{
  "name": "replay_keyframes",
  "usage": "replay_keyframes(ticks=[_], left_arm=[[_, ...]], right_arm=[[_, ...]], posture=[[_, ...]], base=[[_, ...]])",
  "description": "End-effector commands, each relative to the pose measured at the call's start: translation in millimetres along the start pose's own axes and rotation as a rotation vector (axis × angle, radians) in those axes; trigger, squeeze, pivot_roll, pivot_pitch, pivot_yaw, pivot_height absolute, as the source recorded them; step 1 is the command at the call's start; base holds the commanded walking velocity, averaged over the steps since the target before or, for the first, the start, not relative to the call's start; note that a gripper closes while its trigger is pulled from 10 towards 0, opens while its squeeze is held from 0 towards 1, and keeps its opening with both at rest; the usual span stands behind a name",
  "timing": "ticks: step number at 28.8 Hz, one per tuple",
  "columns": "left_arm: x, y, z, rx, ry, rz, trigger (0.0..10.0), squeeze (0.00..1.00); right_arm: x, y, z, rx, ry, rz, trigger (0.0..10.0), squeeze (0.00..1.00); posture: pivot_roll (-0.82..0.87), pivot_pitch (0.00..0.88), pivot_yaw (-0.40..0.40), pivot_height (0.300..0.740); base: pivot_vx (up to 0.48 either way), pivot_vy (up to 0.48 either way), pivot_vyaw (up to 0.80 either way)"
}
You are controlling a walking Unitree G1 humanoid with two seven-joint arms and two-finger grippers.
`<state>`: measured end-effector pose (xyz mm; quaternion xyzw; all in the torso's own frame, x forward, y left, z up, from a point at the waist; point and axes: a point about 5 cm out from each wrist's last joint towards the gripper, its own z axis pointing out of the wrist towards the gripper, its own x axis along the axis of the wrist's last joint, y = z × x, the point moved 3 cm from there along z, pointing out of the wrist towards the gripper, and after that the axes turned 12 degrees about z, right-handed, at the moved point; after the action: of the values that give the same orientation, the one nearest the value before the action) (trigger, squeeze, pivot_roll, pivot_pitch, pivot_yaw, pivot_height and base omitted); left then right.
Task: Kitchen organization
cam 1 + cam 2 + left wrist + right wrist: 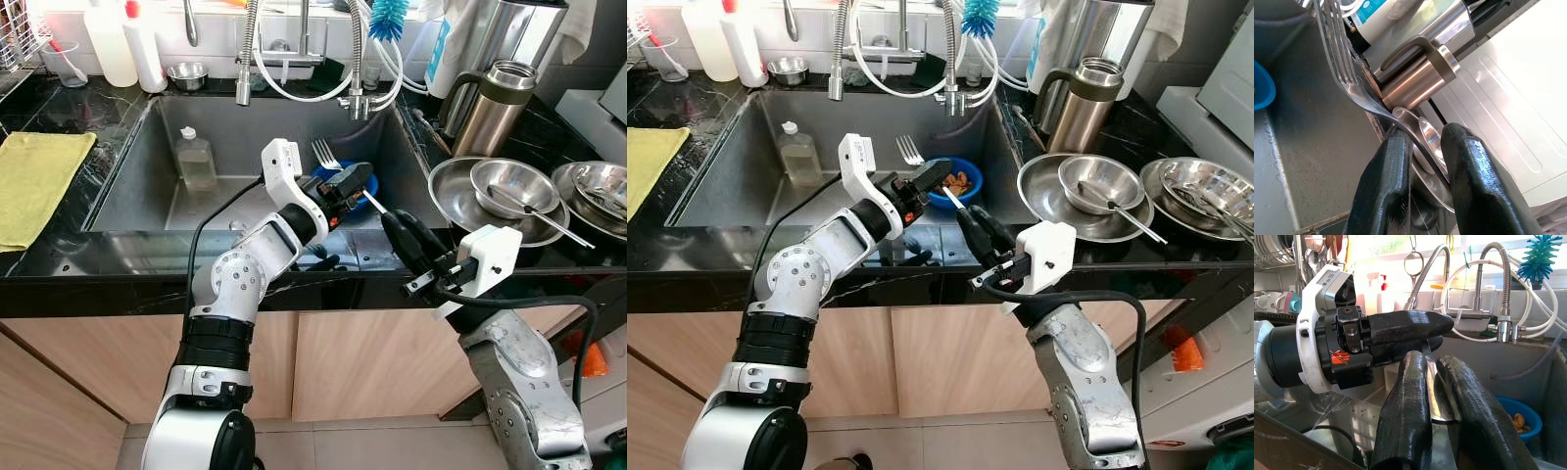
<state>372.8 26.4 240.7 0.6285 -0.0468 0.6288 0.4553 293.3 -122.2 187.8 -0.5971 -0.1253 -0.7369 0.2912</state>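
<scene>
- Left eye view: the left gripper (355, 186) is over the front of the sink (137, 166), its fingers open around the handle of a fork (326, 154) whose prongs stick up toward the taps. The right gripper (400, 233) sits just at the sink's front right edge, its tips at the fork's handle end. A blue bowl (368, 182) lies in the sink behind the left gripper. A clear bottle (195, 161) stands in the sink at its left side. A yellow cloth (34, 181) lies on the counter left of the sink; a stack of steel bowls (500, 191) and a steel jug (493, 106) stand to the sink's right.
- Right eye view: the blue bowl holds brown bits of food, and the fork handle crosses from the left gripper to the tips of the right one, just in front of the bowl.
- Left wrist view: the fork's handle runs between the two black fingers (1386, 186), which stand open around it; the prongs point away over the sink wall, with the jug beyond.
- Right wrist view: the right gripper's fingers (1405, 406) close around the flat handle end, directly below the left gripper's fingertips, with the sink tap (1484, 289) behind.
</scene>
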Motion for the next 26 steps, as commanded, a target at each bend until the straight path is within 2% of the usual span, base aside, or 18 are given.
replay_keyframes(ticks=[1,4,5,6,7,12,15,17,21,22,24,25,26], left_arm=[[0.6,-3.7,2.3,0.040,0.003,-0.017,0.0,0.00],[1.7,-6.3,2.0,0.055,0.009,-0.038,0.0,0.00],[3.5,-8.0,2.1,0.066,0.018,-0.061,0.0,0.00],[3.5,-8.0,2.1,0.066,0.018,-0.061,0.0,0.00],[4.9,-9.3,2.1,0.073,0.024,-0.078,0.0,0.00],[7.6,-11.9,2.2,0.084,0.036,-0.117,0.0,0.00],[12.8,-14.1,2.8,0.098,0.052,-0.180,0.0,0.00],[14.6,-14.2,3.2,0.102,0.060,-0.204,0.0,0.00],[22.2,-19.9,5.1,0.146,0.097,-0.307,0.0,0.00],[25.9,-25.7,5.1,0.190,0.124,-0.337,0.0,0.00],[31.5,-32.5,3.6,0.247,0.164,-0.330,0.0,0.00],[38.8,-40.1,0.5,0.313,0.209,-0.260,0.0,0.00],[42.6,-44.3,-1.4,0.351,0.232,-0.199,2.4,0.00]], right_arm=[[-2.4,-1.9,-1.9,0.014,-0.020,0.001,10.0,0.00],[-2.5,0.4,-2.1,-0.002,-0.019,0.001,10.0,0.01],[-3.0,5.4,-2.4,-0.038,-0.019,-0.005,10.0,0.58],[-3.0,5.4,-2.4,-0.038,-0.019,-0.005,10.0,0.58],[-3.1,9.6,-2.6,-0.065,-0.016,-0.008,10.0,1.00],[-3.8,16.7,-3.2,-0.111,-0.019,-0.015,10.0,1.00],[-2.1,29.0,-4.9,-0.193,-0.006,-0.054,10.0,1.00],[-1.2,29.8,-4.9,-0.200,0.000,-0.052,10.0,1.00],[0.7,32.4,-4.7,-0.219,0.012,-0.054,10.0,1.00],[0.0,32.5,-4.3,-0.223,0.012,-0.056,10.0,1.00],[-0.1,32.7,-4.6,-0.231,0.015,-0.056,10.0,1.00],[0.1,33.7,-5.5,-0.249,0.022,-0.057,10.0,1.00],[0.3,34.2,-6.4,-0.260,0.026,-0.058,10.0,0.95]], posture=[[0.10,0.101,-0.044,0.740],[0.10,0.101,-0.044,0.740],[0.10,0.101,-0.044,0.740],[0.10,0.101,-0.044,0.740],[0.10,0.101,-0.044,0.740],[0.10,0.101,-0.044,0.740],[0.10,0.100,-0.044,0.740],[0.10,0.100,-0.043,0.740],[0.10,0.098,-0.043,0.740],[0.10,0.096,-0.042,0.740],[0.10,0.096,-0.042,0.740],[0.11,0.094,-0.042,0.740],[0.11,0.093,-0.042,0.740]], base=[[0.000,0.000,0.00],[0.000,0.000,0.00],[0.000,0.000,0.00],[0.000,0.000,0.00],[0.000,0.000,0.00],[0.000,0.000,0.00],[0.000,0.000,0.00],[0.000,0.000,0.00],[0.000,0.000,0.00],[0.000,0.000,0.00],[0.000,0.000,0.00],[0.000,0.000,0.00],[0.000,0.000,0.00]])
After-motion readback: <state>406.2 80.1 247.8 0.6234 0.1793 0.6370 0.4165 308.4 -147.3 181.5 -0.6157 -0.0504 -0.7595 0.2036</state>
